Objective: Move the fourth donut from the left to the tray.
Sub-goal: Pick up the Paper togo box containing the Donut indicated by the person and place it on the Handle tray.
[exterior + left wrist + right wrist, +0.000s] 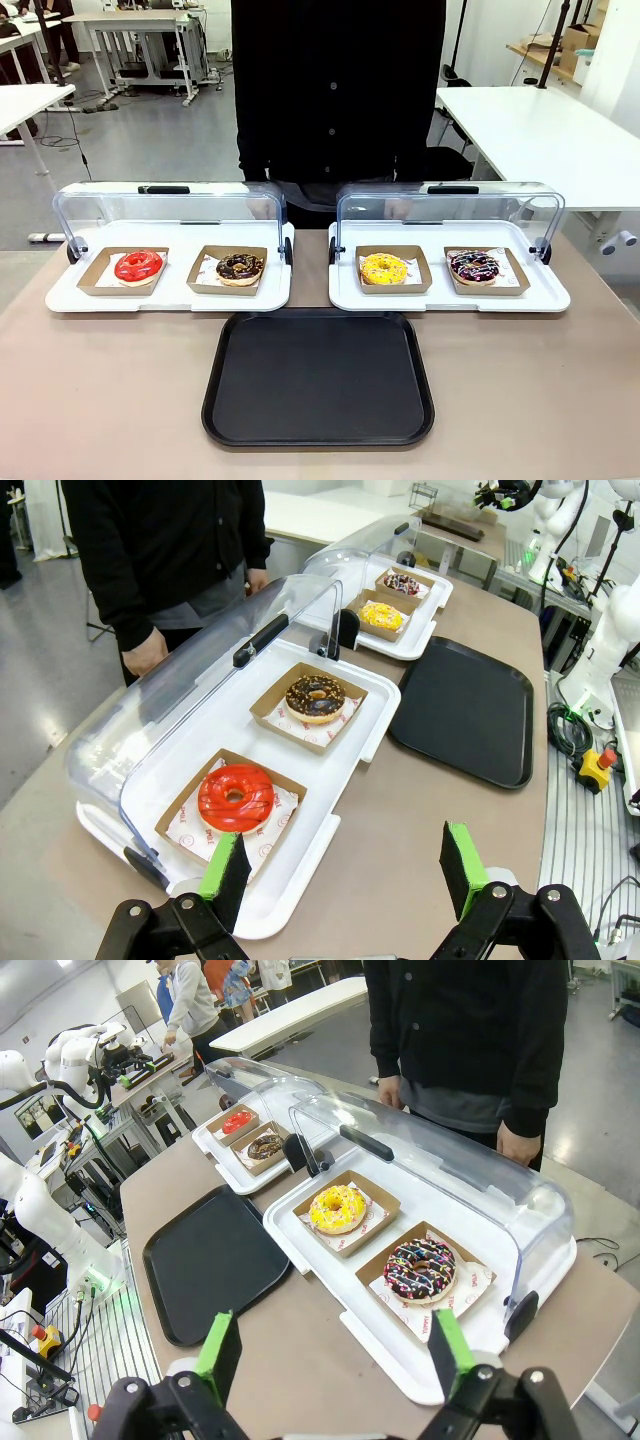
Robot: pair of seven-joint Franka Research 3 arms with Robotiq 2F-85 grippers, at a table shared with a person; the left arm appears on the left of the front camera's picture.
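The donut (474, 266) sits in its holder (513, 284) at the right end of the right display tray (546, 298), toward the table's far right corner. Left claw (345, 865) and right claw (335, 1350) are spread and empty. The donut is probably light and soft with smearable glaze, so grip the stiffer holder rim.

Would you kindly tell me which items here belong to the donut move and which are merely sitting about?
Belonging to the job: drizzled chocolate donut; black tray.
Just lying about: red donut; speckled chocolate donut; yellow donut.
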